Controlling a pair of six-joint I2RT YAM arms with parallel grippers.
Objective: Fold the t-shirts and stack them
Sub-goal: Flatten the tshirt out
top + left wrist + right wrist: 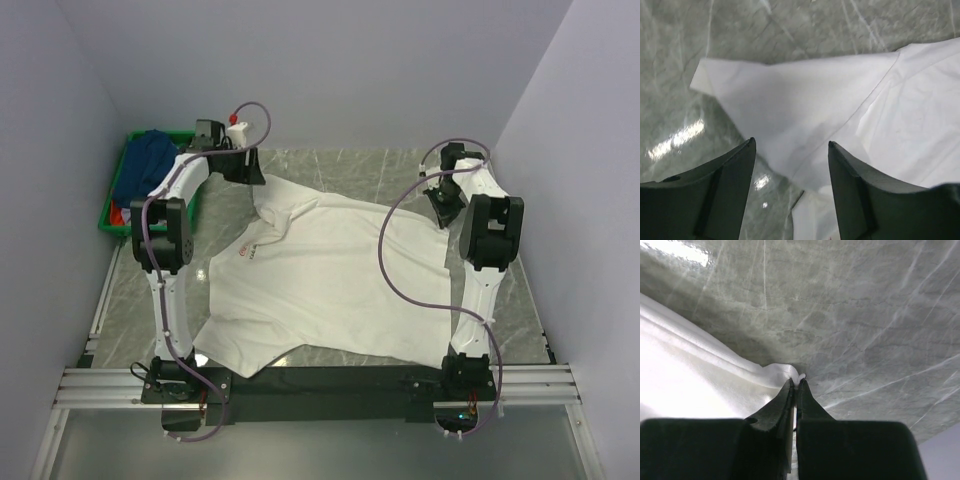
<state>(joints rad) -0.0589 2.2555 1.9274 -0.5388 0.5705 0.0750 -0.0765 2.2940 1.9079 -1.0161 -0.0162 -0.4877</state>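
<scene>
A large white t-shirt (320, 280) with a small red chest mark (249, 252) lies spread on the grey marble table. My left gripper (252, 172) is open above the shirt's far left sleeve (790, 95), its dark fingers (725, 190) apart on either side of the cloth edge. My right gripper (440, 205) is shut on a pinch of the white shirt's far right edge (785, 372), low at the table. A dark blue shirt (143, 160) and a bit of red cloth (120, 214) lie in the crate. No lavender shirt shows.
A green plastic crate (115, 226) stands at the far left by the wall. Bare marble table (360, 170) lies behind the shirt. Purple cables loop over both arms. The metal rail (320, 385) runs along the near edge.
</scene>
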